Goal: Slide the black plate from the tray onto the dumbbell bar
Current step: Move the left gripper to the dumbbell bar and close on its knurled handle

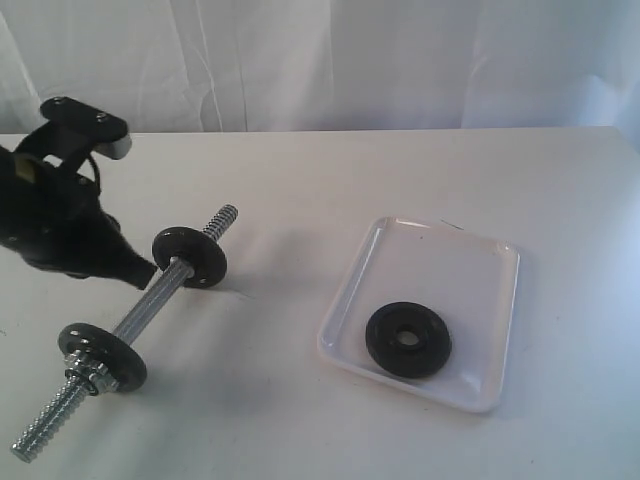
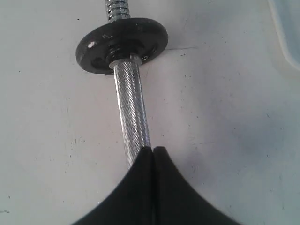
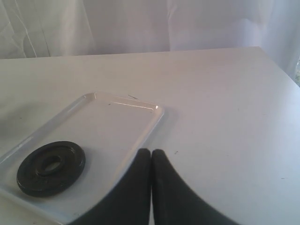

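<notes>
Matte black plate (image 1: 407,339) flat in white tray (image 1: 441,268), dumbbell bar (image 1: 150,300) on tabletop (image 1: 300,420), left pincer (image 2: 153,150) clenched empty at its knurled shaft, right pincer (image 3: 151,152) clenched empty near the tray.

Matte black, smoothly tapered gripper (image 1: 143,272)

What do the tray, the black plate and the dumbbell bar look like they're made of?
The tray: white glossy plastic, probably; thin rim catches light. The black plate: matte, maybe coated cast metal; no glare. The dumbbell bar: chromed steel, apparently; bright knurled shaft, threaded ends.
</notes>
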Controlling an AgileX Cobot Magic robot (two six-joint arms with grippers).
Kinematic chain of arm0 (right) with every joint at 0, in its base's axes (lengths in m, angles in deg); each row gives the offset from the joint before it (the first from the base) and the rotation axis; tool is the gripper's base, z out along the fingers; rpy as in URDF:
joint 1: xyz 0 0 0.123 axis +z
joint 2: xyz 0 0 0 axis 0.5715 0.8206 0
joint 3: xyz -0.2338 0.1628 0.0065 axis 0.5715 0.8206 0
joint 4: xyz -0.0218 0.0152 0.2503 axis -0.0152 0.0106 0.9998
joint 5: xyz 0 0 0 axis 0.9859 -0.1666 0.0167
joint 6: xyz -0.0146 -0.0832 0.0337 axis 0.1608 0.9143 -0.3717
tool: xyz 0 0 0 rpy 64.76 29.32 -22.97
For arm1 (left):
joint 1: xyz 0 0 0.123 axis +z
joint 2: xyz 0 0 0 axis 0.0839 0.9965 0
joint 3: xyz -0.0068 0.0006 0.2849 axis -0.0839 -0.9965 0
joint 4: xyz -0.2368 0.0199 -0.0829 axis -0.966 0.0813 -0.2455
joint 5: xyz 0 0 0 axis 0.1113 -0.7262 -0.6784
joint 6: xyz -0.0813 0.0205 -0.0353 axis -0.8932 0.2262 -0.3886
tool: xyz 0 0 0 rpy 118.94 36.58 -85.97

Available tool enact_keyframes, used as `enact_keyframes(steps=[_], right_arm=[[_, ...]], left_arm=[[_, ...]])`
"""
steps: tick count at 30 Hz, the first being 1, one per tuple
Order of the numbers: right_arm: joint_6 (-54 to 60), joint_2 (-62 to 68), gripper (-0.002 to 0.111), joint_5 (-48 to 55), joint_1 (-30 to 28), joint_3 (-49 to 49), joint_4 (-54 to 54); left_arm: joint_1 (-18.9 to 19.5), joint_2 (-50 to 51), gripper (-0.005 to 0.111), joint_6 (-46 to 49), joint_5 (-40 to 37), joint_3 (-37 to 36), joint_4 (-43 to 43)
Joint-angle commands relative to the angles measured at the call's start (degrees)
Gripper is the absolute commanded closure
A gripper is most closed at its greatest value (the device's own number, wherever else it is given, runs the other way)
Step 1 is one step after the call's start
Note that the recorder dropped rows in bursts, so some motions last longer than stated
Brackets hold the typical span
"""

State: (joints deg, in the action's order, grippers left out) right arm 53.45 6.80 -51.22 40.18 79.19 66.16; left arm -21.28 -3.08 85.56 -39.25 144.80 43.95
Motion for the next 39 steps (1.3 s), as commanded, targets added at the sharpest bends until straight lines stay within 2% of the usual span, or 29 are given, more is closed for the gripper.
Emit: enact_keyframes(steps=[1,12,14,16,19,21,24,26,39], right_arm=[[0.00,-0.33,0.108,-1.21,0.24,0.40,0.24],[0.00,-0.33,0.108,-1.70,0.24,0.40,0.24],[0.00,-0.33,0.108,-1.70,0.24,0.40,0.24],[0.00,-0.33,0.108,-1.70,0.24,0.40,0.24],[0.00,-0.33,0.108,-1.70,0.24,0.40,0.24],[0.00,-0.33,0.108,-1.70,0.24,0.40,0.24],[0.00,-0.33,0.108,-1.70,0.24,0.40,0.24],[0.00,-0.33,0.108,-1.70,0.24,0.40,0.24],[0.00,-0.33,0.108,-1.70,0.24,0.40,0.24]], left_arm=[[-0.59,6.77,0.107,2.05,-2.49,5.90,0.14],[-0.35,13.33,0.107,2.90,2.69,7.34,1.46],[-0.35,14.07,0.102,2.90,1.76,7.57,2.01],[-0.35,14.62,0.089,2.90,1.61,7.56,2.49],[-0.35,15.27,0.059,2.11,1.23,7.56,2.49],[-0.35,15.54,0.033,2.01,0.82,7.56,2.49],[-0.35,16.20,0.011,2.01,0.77,7.56,2.49],[-0.35,16.68,0.008,2.01,1.16,7.56,2.49],[-0.35,22.29,0.008,2.01,4.73,7.46,2.49]])
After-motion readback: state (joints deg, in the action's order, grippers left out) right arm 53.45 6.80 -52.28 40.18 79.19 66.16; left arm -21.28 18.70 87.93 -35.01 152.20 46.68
